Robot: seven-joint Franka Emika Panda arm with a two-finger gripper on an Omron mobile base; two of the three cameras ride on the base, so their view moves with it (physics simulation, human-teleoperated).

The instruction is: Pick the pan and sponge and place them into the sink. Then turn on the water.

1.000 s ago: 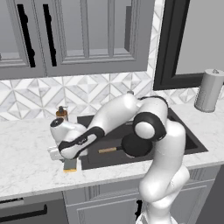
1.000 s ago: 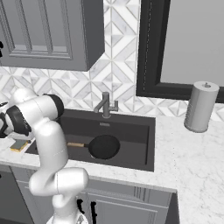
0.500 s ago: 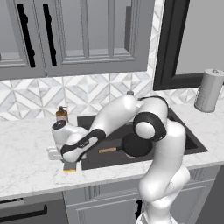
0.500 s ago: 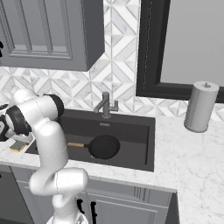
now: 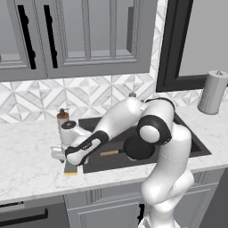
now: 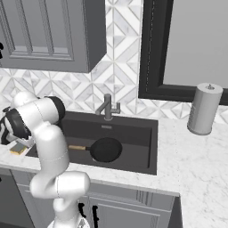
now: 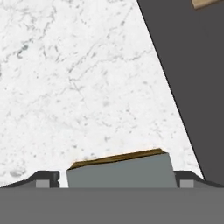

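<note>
Grey-green over yellow, the sponge (image 7: pixel 121 169) lies on the white marble counter (image 7: pixel 78 87) at about 9 o'clock of the sink (image 5: pixel 187 142), just beside its rim. The gripper (image 7: pixel 118 179) sits low over it, jaws spread wide to either side, not clamped. The black pan (image 6: pixel 106 149) lies inside the sink, wooden handle pointing to 9 o'clock.

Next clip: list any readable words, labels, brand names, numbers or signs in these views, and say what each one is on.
None: no readable text in any view.
Soap dispenser: an orange band, no lettering.
Paper towel roll: plain grey, no print.
Sponge, pan, faucet: unmarked.
Cabinet doors and the marble counter: only panel lines and veining.
</note>
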